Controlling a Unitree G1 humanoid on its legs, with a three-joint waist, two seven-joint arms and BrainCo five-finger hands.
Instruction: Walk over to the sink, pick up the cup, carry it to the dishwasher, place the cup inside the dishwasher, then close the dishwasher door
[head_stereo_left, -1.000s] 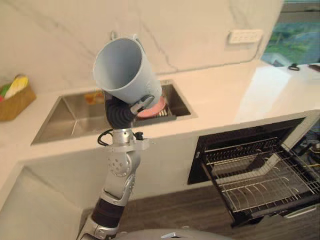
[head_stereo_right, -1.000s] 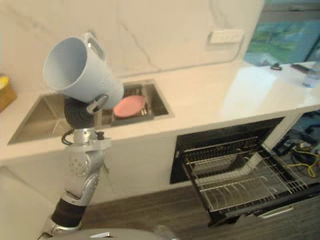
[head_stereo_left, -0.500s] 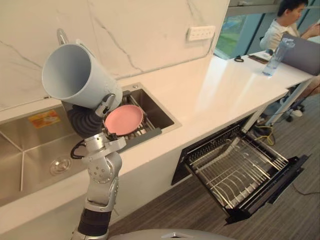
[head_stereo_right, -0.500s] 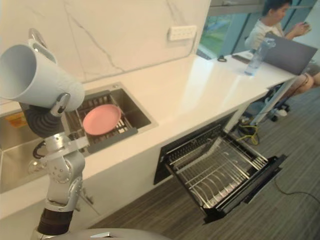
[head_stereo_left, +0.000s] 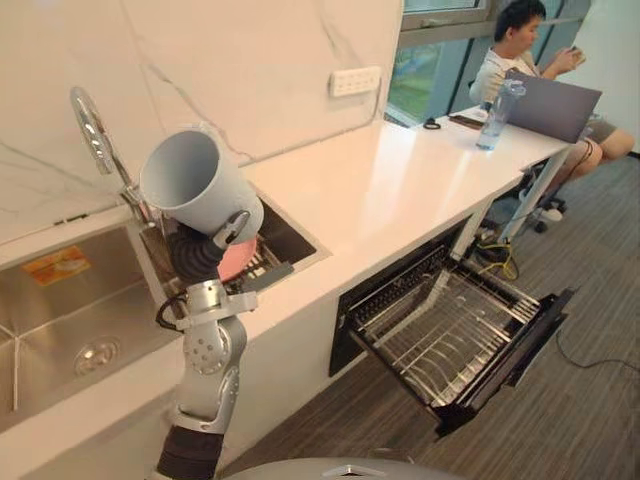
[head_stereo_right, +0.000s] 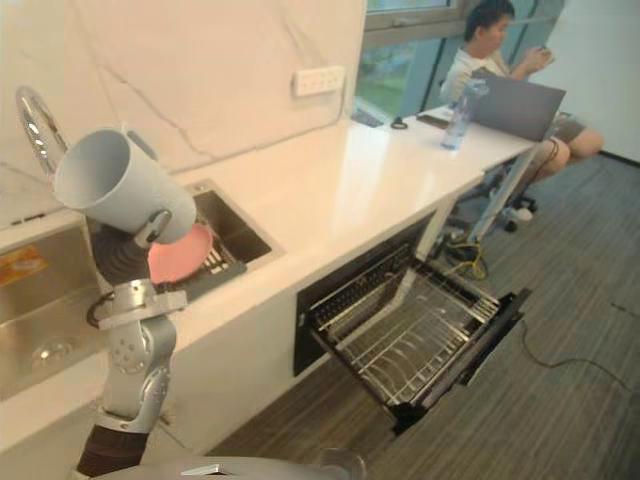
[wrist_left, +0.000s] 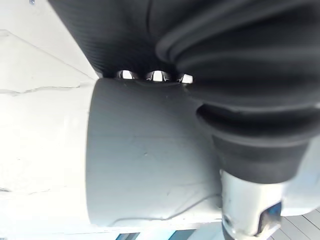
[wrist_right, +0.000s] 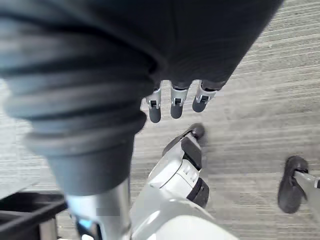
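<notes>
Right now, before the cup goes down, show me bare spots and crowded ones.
Bare: the pulled-out dishwasher rack; the counter between sink and bottle; the sink floor around its drain. Crowded: the sink's right end, where the pink plate lies, and the counter's far end with bottle and laptop. The left hand holds the cup.

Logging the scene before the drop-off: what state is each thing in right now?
Cup: held tilted, empty.
Left hand: shut on cup.
Right hand: open, holding nothing.
Dishwasher door: open.
Rack: pulled out, empty.
Plate: lying in sink.
Laptop: open.
</notes>
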